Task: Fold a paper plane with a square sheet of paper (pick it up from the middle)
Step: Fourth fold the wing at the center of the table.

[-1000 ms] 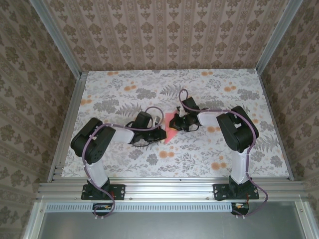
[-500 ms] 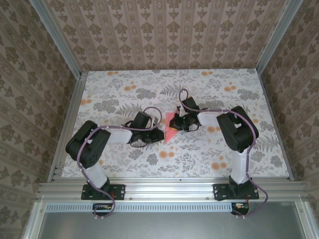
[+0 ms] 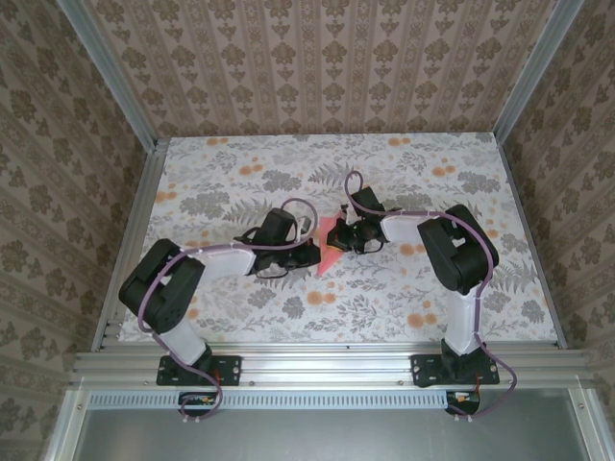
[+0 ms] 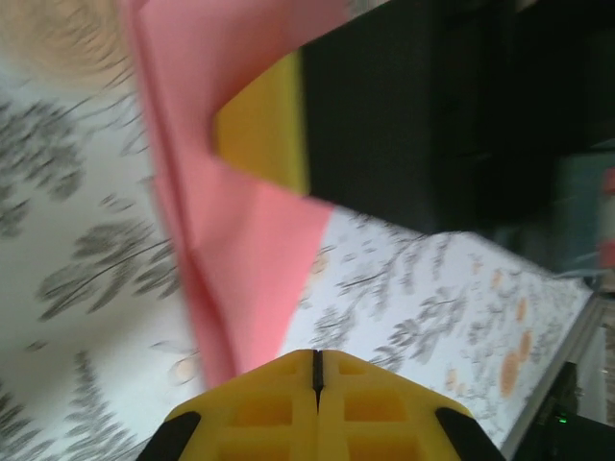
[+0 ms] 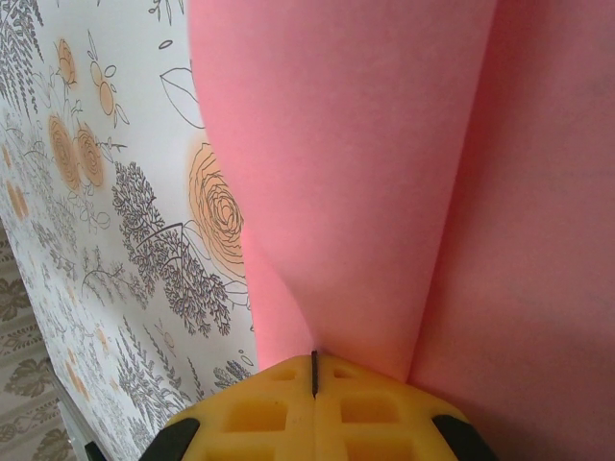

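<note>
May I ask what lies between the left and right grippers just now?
In the top view, the folded pink paper lies between the left gripper and the right gripper; the right wrist view shows the right one pinching it.

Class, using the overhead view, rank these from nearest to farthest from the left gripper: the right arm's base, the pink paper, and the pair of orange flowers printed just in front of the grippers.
1. pink paper: right at the tips of the left gripper, on its right.
2. pair of orange flowers: slightly nearer the arm bases.
3. right arm's base: at the near right edge.
</note>
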Robot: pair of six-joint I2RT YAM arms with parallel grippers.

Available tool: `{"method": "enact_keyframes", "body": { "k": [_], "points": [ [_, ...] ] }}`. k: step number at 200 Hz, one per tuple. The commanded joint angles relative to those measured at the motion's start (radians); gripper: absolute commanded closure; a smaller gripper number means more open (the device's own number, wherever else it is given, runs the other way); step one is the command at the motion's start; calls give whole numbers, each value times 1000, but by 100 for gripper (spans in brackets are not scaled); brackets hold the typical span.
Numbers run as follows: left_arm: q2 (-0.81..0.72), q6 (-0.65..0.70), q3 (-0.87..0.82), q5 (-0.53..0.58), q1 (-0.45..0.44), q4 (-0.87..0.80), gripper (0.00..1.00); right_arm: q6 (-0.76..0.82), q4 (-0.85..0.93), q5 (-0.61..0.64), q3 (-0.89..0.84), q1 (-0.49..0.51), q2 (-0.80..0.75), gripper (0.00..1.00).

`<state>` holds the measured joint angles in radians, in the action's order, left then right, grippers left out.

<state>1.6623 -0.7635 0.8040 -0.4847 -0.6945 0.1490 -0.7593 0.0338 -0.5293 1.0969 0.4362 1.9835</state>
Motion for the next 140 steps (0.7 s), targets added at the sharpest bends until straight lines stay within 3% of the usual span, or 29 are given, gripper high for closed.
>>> {"method": "enact_keyframes", "body": {
  "k": [1,140],
  "points": [
    [50,34,78,-54,-3,-20,97,9,50,51,5,-1,36,95],
    [205,18,52,-57,13,4,99,16,64,52,9,-3,43,95]
  ]
}}
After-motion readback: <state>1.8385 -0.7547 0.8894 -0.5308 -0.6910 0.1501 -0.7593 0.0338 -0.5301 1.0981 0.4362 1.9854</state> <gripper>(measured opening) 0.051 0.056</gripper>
